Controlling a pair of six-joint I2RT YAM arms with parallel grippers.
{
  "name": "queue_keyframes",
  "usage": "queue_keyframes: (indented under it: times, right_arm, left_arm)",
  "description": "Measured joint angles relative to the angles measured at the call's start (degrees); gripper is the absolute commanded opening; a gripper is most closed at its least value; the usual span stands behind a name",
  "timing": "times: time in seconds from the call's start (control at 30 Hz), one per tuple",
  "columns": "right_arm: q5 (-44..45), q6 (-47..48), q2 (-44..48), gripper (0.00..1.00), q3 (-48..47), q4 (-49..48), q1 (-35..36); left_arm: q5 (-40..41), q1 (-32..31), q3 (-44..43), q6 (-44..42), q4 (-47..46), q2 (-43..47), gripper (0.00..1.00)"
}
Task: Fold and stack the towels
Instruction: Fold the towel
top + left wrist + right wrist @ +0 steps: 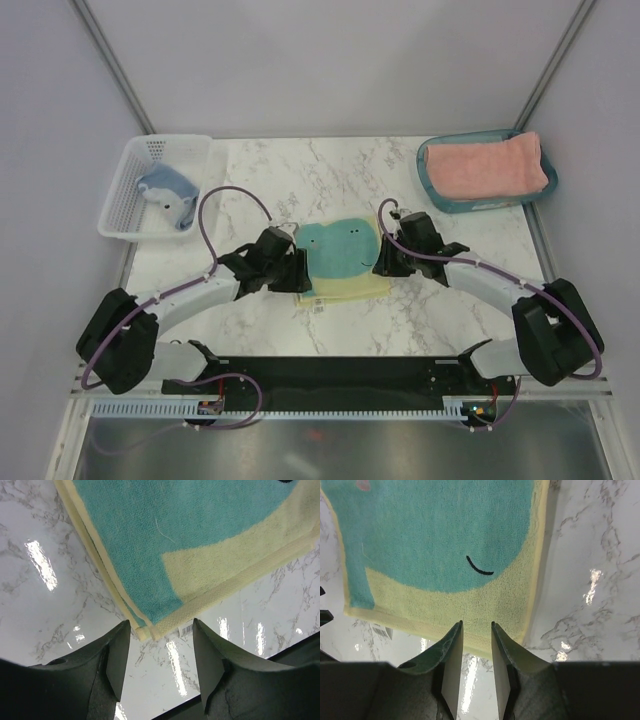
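The pale-yellow towel with the teal face patch (340, 255) lies folded flat on the marble table between both arms. In the left wrist view its layered corner (150, 625) with a white barcode label sits just beyond my open left gripper (161, 626), which holds nothing. In the right wrist view the towel (445, 540) fills the top; my right gripper (476, 625) hovers over its near edge, jaws narrowly apart and empty. The salmon-pink towel (487, 165) lies folded in a teal tray. The grey-blue towel (168, 192) lies crumpled in a white basket.
The teal tray (440, 198) stands at the back right and the white basket (125, 215) at the back left. A black base bar (330, 375) runs along the near table edge. Purple cables loop over both arms.
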State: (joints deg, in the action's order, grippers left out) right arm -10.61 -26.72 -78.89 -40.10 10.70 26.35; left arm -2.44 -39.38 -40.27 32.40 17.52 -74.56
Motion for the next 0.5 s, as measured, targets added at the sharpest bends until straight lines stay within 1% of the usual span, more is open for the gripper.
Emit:
queue_keyframes:
  times: [0.13,0.3,0.33,0.4,0.43,0.5]
  right_arm:
    - [1.1,-1.2,0.6,0.36,0.5,1.1,1.0]
    - [3.1,-1.9,3.8,0.36,1.0,2.3,1.0]
    - [3.5,-2.0,4.3,0.32,1.0,2.3,1.0]
    - [4.0,-2.1,4.6,0.28,1.0,2.3,1.0]
    - [4.2,-2.3,4.6,0.23,1.1,2.3,1.0]
    - [4.4,-2.6,4.6,0.16,1.7,2.3,1.0]
  left_arm:
    - [-0.7,0.0,0.3,1.9,0.4,-0.8,0.60]
    - [-0.7,0.0,1.3,3.3,0.3,-1.4,0.60]
    - [-0.9,0.0,1.4,3.7,0.2,-1.9,0.60]
    - [-1.1,0.0,2.0,4.5,-0.8,-2.9,0.58]
    - [-1.2,0.0,2.4,4.9,-1.2,-3.3,0.56]
    - [-1.4,0.0,3.1,5.6,-1.9,-3.9,0.53]
